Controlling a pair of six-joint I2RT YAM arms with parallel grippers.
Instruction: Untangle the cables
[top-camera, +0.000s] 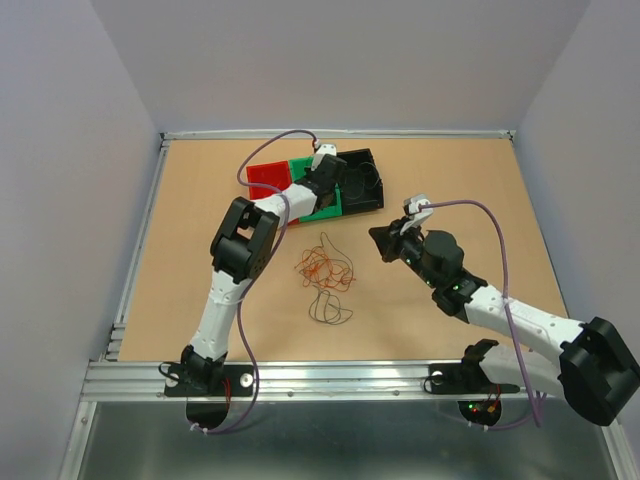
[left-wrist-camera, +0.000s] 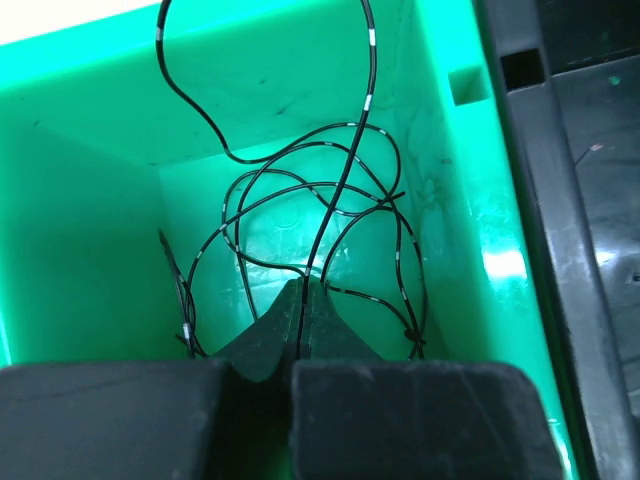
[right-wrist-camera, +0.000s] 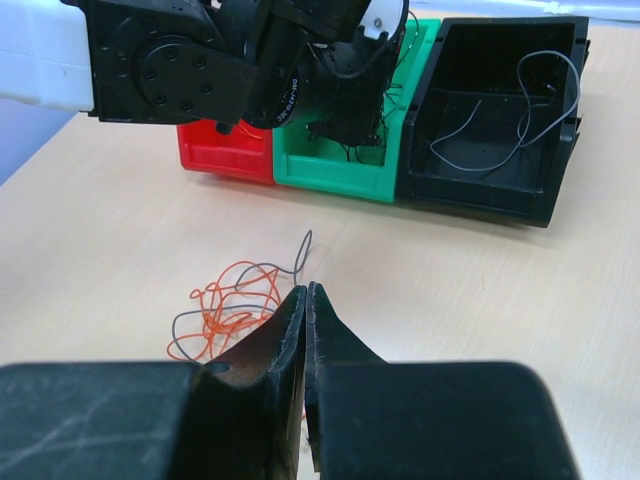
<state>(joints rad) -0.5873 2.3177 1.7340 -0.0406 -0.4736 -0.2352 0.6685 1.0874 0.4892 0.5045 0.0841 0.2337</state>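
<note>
Red bin (right-wrist-camera: 225, 155), green bin (left-wrist-camera: 80, 200) and black bin (right-wrist-camera: 480, 190) stand in a row at far side of table (top-camera: 200, 200). L gripper (left-wrist-camera: 300, 296), tips pressed together, is inside green bin amid looped black cable (left-wrist-camera: 300, 190); pinch not discernible. Grey cable (right-wrist-camera: 510, 110) lies in black bin. R gripper (right-wrist-camera: 306, 295), closed and empty, hangs just beside orange/dark tangle (right-wrist-camera: 232, 308) at table centre.

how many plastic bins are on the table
3, in a row at the far side: red bin left, green bin middle, black bin right. The left arm covers parts of red and green; no fourth shows.
</note>
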